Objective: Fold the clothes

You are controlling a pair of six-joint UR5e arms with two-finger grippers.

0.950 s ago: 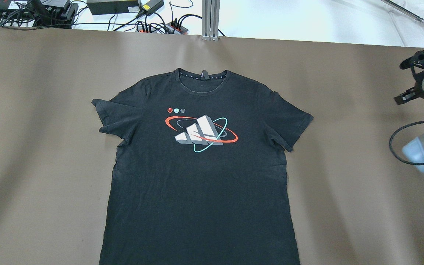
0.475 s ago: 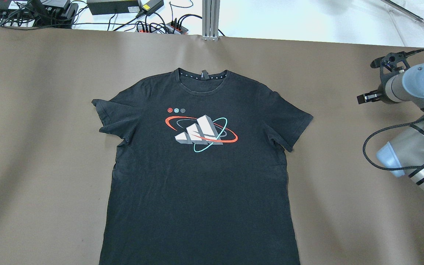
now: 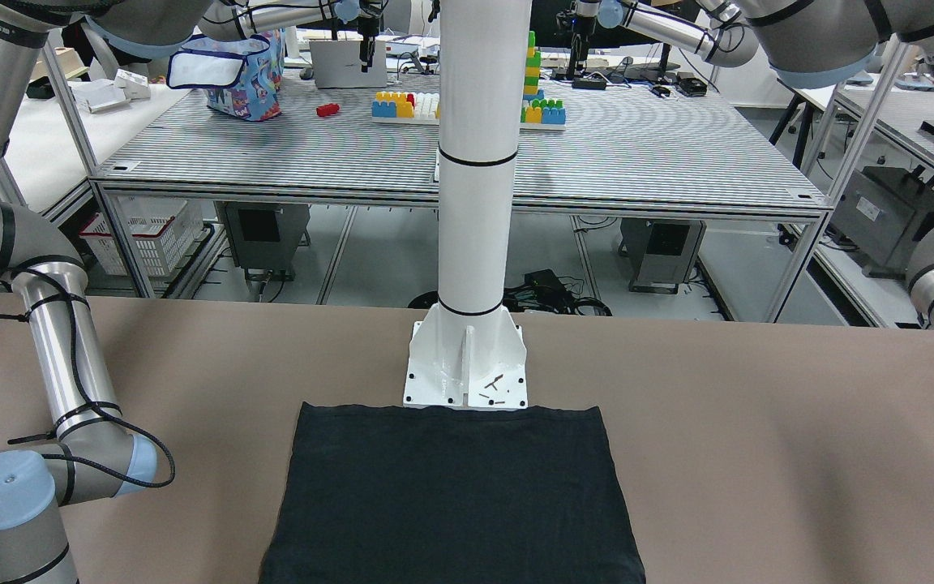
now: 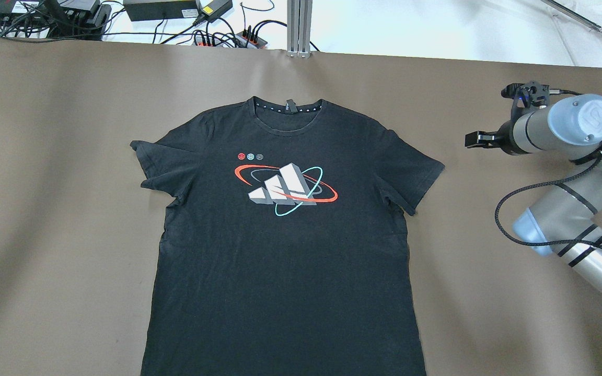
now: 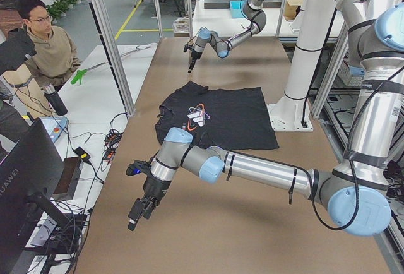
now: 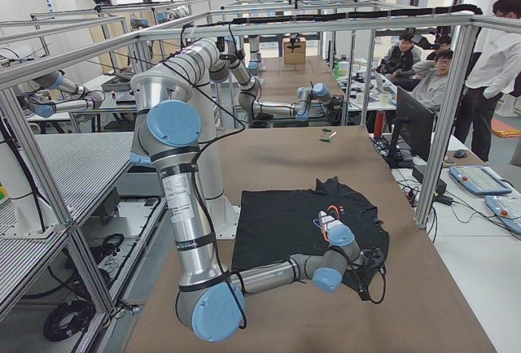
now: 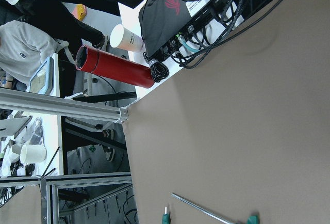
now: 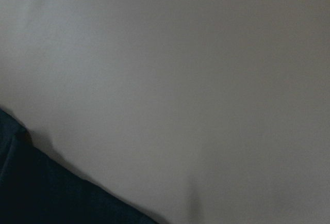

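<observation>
The clothes are one black T-shirt (image 4: 280, 271) with a white, red and teal print on the chest. It lies flat and face up on the brown table, collar at the far side. Its hem lies at the white pillar's base in the front-facing view (image 3: 451, 495). My right gripper (image 4: 476, 140) hovers to the right of the shirt's right sleeve, apart from it; I cannot tell whether it is open. The right wrist view shows only a dark edge of the shirt (image 8: 41, 193). My left gripper (image 5: 136, 212) hangs over bare table far to the left; it is open.
The white pillar base (image 3: 467, 369) stands at the shirt's hem. Cables and power supplies (image 4: 165, 10) lie past the table's far edge. A red bottle (image 7: 116, 69) and a white cup (image 7: 126, 38) lie off the left end; green-handled tools lie on the brown table near that end. Operators stand beside the table.
My right arm has swung in from the right edge, leftward toward the shirt's right sleeve. The shirt has not moved.
</observation>
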